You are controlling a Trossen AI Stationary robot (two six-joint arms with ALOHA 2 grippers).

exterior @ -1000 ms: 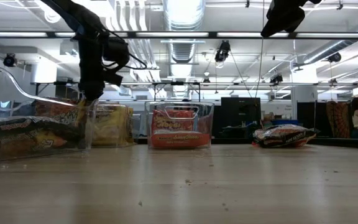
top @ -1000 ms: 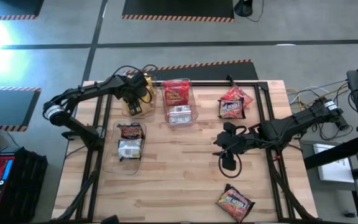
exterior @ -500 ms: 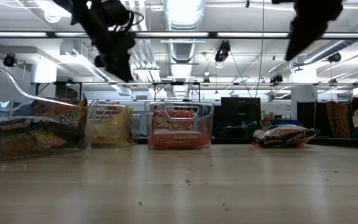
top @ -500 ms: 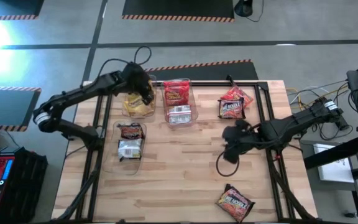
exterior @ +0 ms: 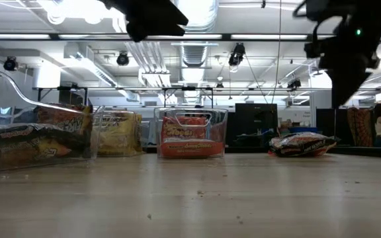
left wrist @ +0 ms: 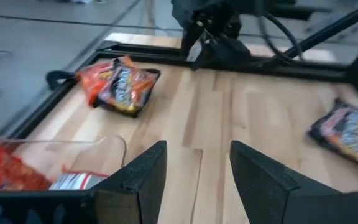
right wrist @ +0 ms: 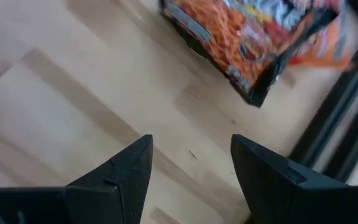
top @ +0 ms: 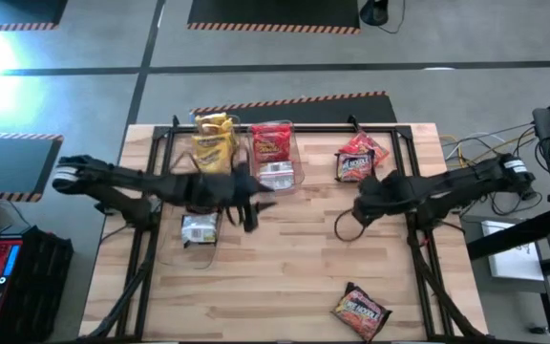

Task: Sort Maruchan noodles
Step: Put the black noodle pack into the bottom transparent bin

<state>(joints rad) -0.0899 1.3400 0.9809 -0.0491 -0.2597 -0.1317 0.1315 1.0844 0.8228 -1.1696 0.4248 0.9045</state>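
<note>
Near the far right edge lie two red noodle packets (top: 358,159) overlapping; my right gripper (right wrist: 191,163), jaws spread and empty, might pinch both; my left gripper (left wrist: 194,168) hangs open.

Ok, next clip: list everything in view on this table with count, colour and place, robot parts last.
Yellow noodle packets: a small stack, yellow, in the clear bin at the table's far left.
Red-orange packets: a few, in the far middle clear bin.
Dark packets with silvery backs: a few, in the left bin nearer the front, partly under the left arm.
Loose pile: about two packets, red-orange and dark, far right of the table.
Single loose packet: one, dark with orange print, front right.
Wooden table: one, light.
Left tool: open, empty, over the table's middle.
Right tool: open, empty, near the loose pile.
</note>
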